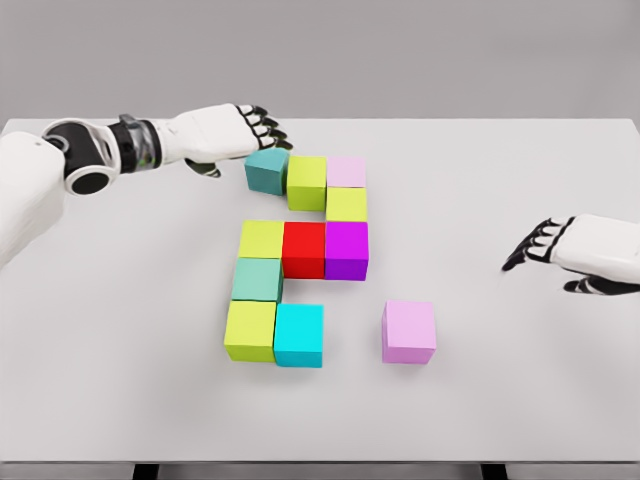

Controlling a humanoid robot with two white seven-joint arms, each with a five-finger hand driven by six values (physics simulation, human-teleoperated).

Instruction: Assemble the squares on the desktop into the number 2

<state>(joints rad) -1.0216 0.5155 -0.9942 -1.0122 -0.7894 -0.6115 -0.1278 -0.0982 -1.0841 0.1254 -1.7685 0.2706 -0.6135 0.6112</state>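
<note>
Coloured cubes lie on the white table (pixel 520 400). The top row has a teal cube (pixel 266 171), slightly askew, a lime cube (pixel 307 182) and a pale pink cube (pixel 346 171); a yellow-green cube (pixel 347 204) sits below the pink one. The middle row runs yellow (pixel 261 239), red (pixel 304 249), purple (pixel 346 250). Below come a sea-green cube (pixel 257 280), a lime cube (pixel 250 330) and a cyan cube (pixel 299 335). A lilac cube (pixel 408 332) stands apart at the right. My left hand (pixel 262 128) hovers by the teal cube, fingers relaxed, holding nothing. My right hand (pixel 535 246) rests open at the right.
The left forearm (pixel 110 150) stretches across the table's far left. Bare tabletop lies between the lilac cube and the right hand, and along the front edge.
</note>
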